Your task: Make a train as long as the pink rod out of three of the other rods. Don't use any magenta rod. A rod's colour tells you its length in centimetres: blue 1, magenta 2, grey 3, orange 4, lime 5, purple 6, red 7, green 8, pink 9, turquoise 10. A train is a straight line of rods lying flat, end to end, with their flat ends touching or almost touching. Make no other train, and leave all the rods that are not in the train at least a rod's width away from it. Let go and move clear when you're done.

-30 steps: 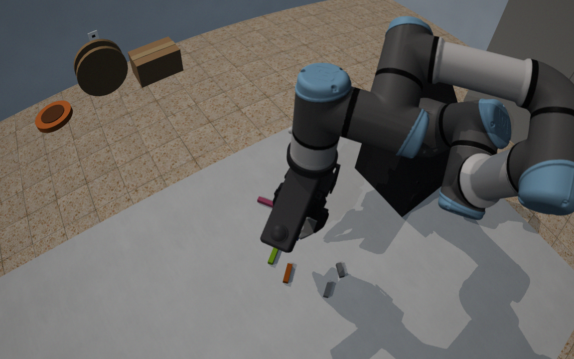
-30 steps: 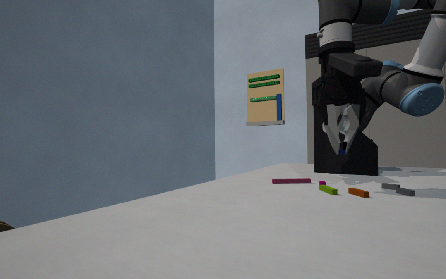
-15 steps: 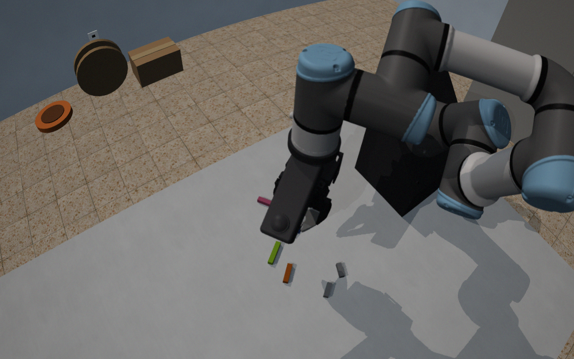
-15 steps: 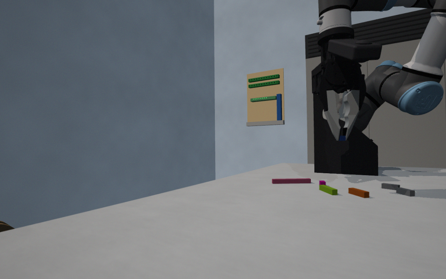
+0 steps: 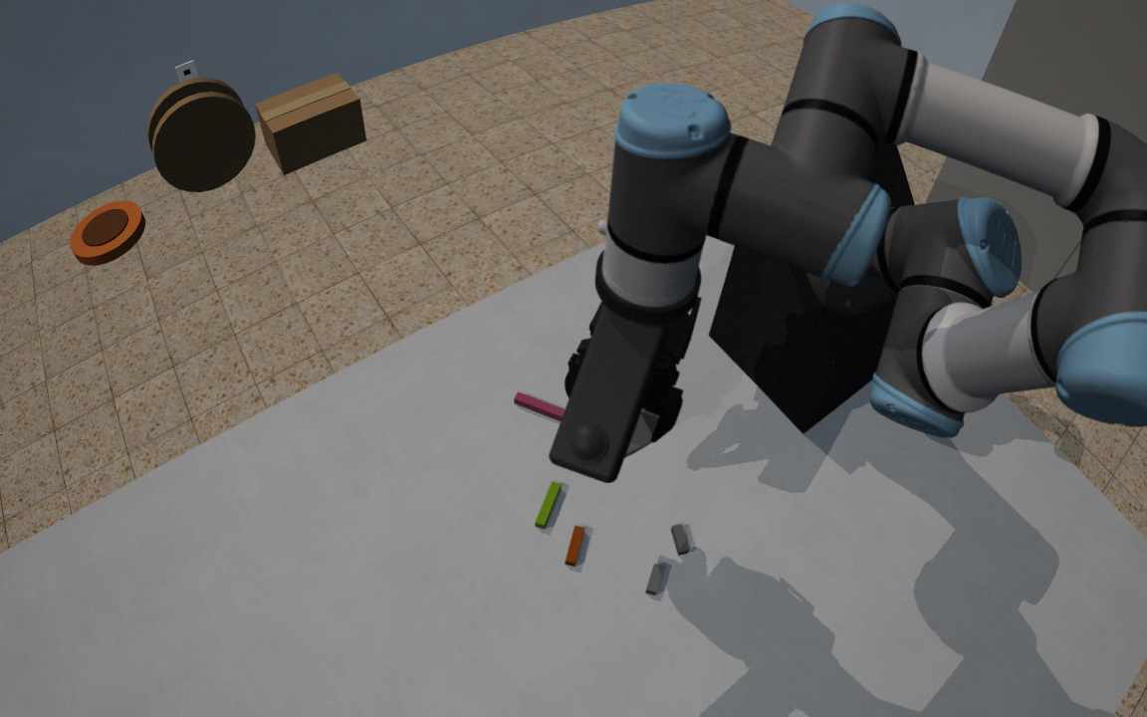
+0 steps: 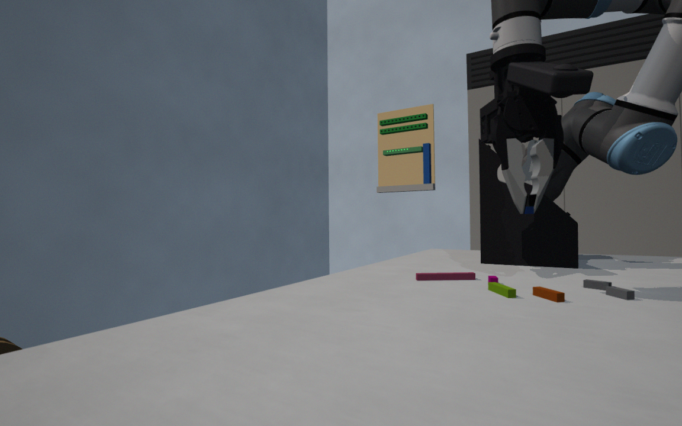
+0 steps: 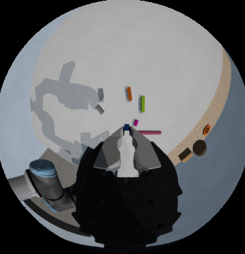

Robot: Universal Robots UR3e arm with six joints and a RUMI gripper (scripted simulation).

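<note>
Gripper [image 6: 528,209] hangs high above the table, clamped on the blue rod [image 6: 528,210], likely carrying it as a train piece.

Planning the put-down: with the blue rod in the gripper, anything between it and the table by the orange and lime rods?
Nothing visible. The gripper holds the blue rod high above the table. The lime rod and orange rod lie flat below, apart from each other, with open air between. The magenta rod sits beside the lime rod's far end.
</note>
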